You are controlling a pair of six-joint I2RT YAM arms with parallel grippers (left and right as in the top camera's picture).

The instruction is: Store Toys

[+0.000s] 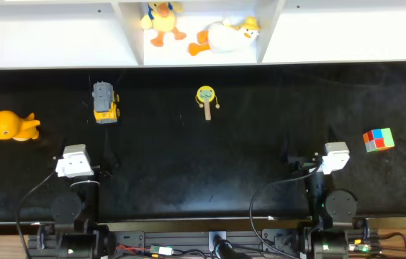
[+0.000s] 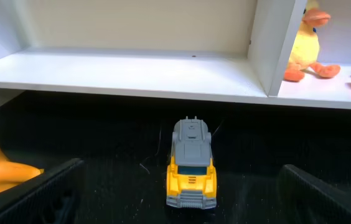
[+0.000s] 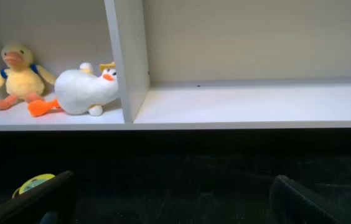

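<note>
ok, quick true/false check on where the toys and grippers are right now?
1. The yellow duck and the white duck are both in the shelf's middle compartment. True.
2. The toy truck is in the left compartment. False: it stands on the black table.
3. The colour cube lies on the table, not in the shelf. True.
4. The left gripper is shut on the orange toy. False: it is open, and the toy lies apart on the table.
</note>
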